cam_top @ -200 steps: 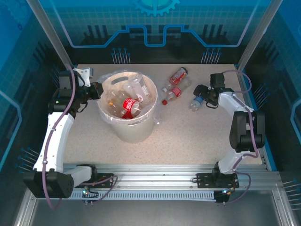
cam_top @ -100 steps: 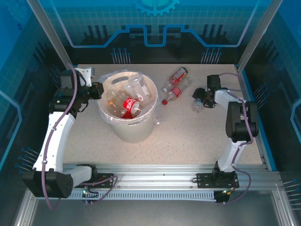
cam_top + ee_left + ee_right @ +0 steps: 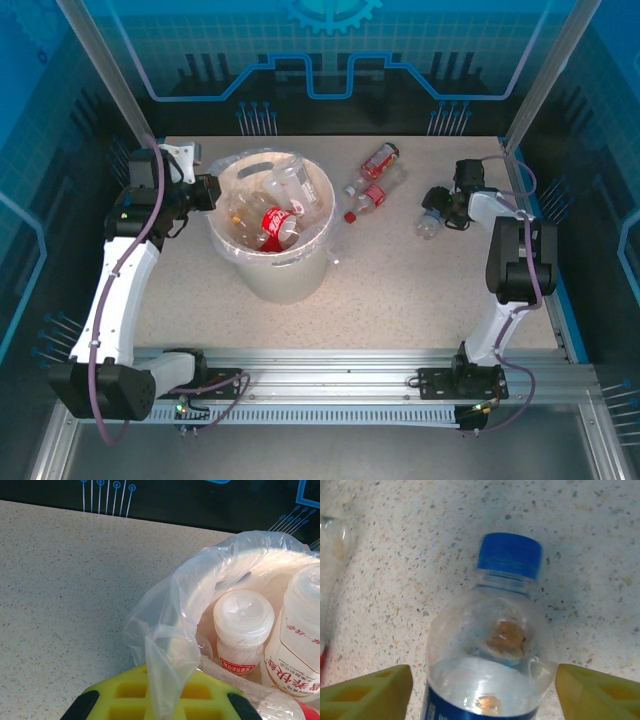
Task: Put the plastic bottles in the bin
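- Left gripper (image 3: 209,191): at the left rim of the bin (image 3: 285,275). Its jaws are pressed together, and a fold of the liner (image 3: 165,630) rises from between them, so it looks pinched there.
- The bin already holds several bottles, one with a red label (image 3: 275,222). In the left wrist view, two white-capped ones stand just inside the liner.
- Two red-label bottles (image 3: 370,185) lie on the table right of the bin, close together and slanting toward the far edge. They are between the bin and the right arm.
- Blue-cap bottle (image 3: 490,660): lies on its side further right, well apart from the bin. Its long axis runs straight out from the right wrist, cap at the far end, so it crosses the closing line squarely.
- Right gripper (image 3: 445,206): jaws spread, one yellow finger (image 3: 370,695) on each side of the bottle's shoulder, with table showing in both gaps. Nothing is gripped yet.
- This arm is far nearer the loose bottles. Closing here should catch the body just below the neck, and the carry then goes left to the bin.
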Tool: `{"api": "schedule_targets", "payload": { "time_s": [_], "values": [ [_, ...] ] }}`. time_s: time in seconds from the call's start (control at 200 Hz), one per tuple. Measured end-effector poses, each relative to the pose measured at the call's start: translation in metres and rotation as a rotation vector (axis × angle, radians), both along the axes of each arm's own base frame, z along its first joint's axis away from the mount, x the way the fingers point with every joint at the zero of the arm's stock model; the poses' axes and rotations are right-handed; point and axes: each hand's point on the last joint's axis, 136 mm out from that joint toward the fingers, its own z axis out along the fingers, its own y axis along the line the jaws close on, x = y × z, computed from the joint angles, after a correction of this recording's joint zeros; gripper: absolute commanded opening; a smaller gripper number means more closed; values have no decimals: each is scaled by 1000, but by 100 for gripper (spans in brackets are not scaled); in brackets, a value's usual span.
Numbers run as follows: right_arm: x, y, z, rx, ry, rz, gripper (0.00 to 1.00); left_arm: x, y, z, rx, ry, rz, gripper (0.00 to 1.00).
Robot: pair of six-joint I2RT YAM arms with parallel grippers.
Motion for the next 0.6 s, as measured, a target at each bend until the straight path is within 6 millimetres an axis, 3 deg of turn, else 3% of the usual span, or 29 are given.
{"api": "schedule_targets", "payload": {
  "time_s": [0.6],
  "values": [
    [-4, 5, -7, 21, 37, 46, 61, 1, 0, 0, 0, -3, -1, 0]
  ]
}}
